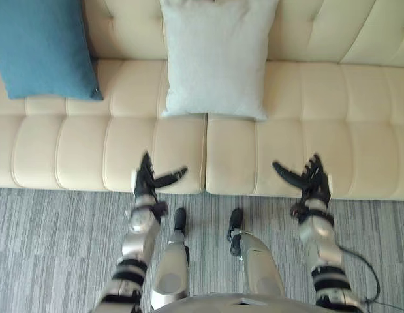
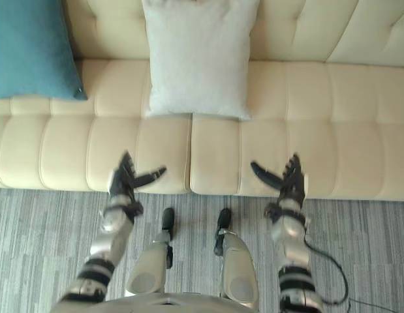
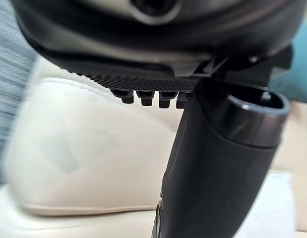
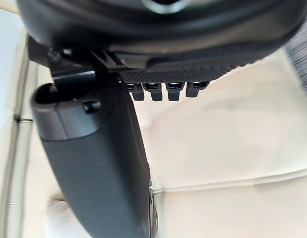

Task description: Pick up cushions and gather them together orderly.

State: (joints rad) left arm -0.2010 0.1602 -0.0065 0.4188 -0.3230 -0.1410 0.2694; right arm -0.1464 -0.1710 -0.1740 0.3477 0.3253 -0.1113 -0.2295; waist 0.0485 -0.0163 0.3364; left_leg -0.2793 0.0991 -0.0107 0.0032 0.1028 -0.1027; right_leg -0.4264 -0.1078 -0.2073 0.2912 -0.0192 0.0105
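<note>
**Left eye view.** The pale cushion (image 1: 215, 59) is propped against the backrest of the cream sofa (image 1: 299, 150), above the middle seam. The blue cushion (image 1: 38, 45) leans against the backrest to the robot's left, well apart from the pale one. Neither is touched, so gathering is not yet begun.

Risks, in my judgement:
- The pale cushion is broad and soft, so a grab at one edge would let it sag and slip.
- An uneven two-handed squeeze could tip it flat onto the seat.
- Reaching that deep could press the forearms against the sofa front.

The left hand (image 1: 148, 182) and right hand (image 1: 314, 186) hover over the seat's front edge. Their fingers are straight and the thumbs point toward each other. Both are empty and, as far as I can see, touch nothing.

**Right eye view.** Same layout. The hands sit either side of the middle seam, set wider apart than the pale cushion. Grey carpet (image 2: 32, 248) lies below the sofa front.

**Left wrist view.** The left hand is spread wide, with nothing between thumb and fingers. Cream upholstery shows past it, with a sliver of blue at the edge.

**Right wrist view.** The right hand is likewise released and empty. Sofa upholstery lies beyond it, and a pale patch at one edge is probably the pale cushion.
</note>
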